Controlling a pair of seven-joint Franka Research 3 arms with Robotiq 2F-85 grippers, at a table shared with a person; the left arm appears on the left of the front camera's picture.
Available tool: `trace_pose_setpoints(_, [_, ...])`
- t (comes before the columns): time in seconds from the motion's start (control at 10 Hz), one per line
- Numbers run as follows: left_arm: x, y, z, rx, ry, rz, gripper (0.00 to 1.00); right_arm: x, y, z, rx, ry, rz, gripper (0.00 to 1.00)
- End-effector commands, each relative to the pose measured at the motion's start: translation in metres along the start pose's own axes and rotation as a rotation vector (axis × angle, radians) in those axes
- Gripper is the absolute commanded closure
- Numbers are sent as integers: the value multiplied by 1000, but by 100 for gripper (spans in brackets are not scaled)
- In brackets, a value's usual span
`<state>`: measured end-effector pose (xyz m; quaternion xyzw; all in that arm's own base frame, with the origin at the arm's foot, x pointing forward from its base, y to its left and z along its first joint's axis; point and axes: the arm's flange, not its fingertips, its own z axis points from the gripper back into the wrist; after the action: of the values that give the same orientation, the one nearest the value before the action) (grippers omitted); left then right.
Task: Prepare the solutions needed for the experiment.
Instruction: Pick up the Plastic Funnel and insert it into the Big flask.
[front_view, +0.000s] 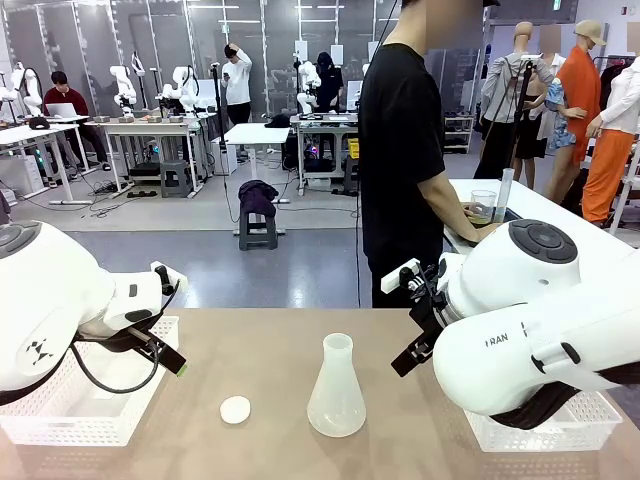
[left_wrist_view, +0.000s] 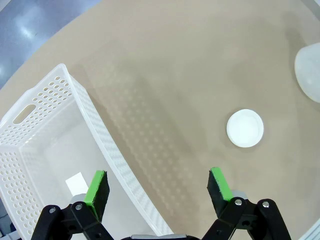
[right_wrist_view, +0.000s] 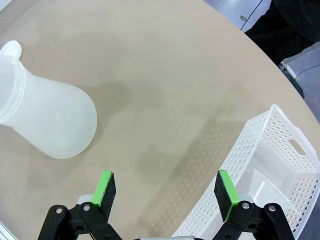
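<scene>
A translucent whitish conical flask (front_view: 335, 399) stands upright at the middle of the tan table (front_view: 260, 340); I cannot make out the solutions inside it. A small white round cap (front_view: 235, 409) lies on the table just left of it. My left gripper (front_view: 172, 360) hovers open over the left side, its jaws straddling a basket wall, with the cap (left_wrist_view: 245, 128) ahead and the flask's edge (left_wrist_view: 310, 70) farther off. Right of the flask (right_wrist_view: 46, 120), my right gripper (front_view: 412, 352) hangs open and empty. Both my left gripper (left_wrist_view: 159, 189) and my right gripper (right_wrist_view: 165, 188) hold nothing.
White perforated baskets sit at the left (front_view: 85, 405) (left_wrist_view: 105, 145) and right (front_view: 545, 428) (right_wrist_view: 280, 155) near corners. A person in a black shirt (front_view: 400, 150) stands at the far side, hands at a clear jug (front_view: 483, 206) and a thin cylinder (front_view: 505, 195) on a white side table.
</scene>
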<state>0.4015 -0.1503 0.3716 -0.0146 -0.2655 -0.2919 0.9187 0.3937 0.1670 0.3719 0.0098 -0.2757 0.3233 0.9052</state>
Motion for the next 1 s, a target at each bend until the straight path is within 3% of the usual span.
trace_pose_setpoints(0.0, [0,0,0,0,0,0,0,0,0,0,0,0,-2,0])
trace_pose_setpoints(0.1, [0,0,0,0,0,0,0,0,0,0,0,0,0,0])
trace_pose_setpoints(0.3, [-3,-8,33,-134,136,91,0,-1,5,34,88,36,-88,0])
trace_pose_setpoints(0.4, [-1,-10,55,-250,155,160,0,-1,1,53,188,43,-129,0])
trace_pose_setpoints(0.7, [7,3,81,-414,205,379,0,4,0,82,413,105,-297,0])
trace_pose_setpoints(0.8, [10,6,87,-490,196,448,0,6,2,89,518,138,-410,0])
trace_pose_setpoints(0.9, [12,6,90,-559,198,447,0,7,3,92,546,152,-456,0])
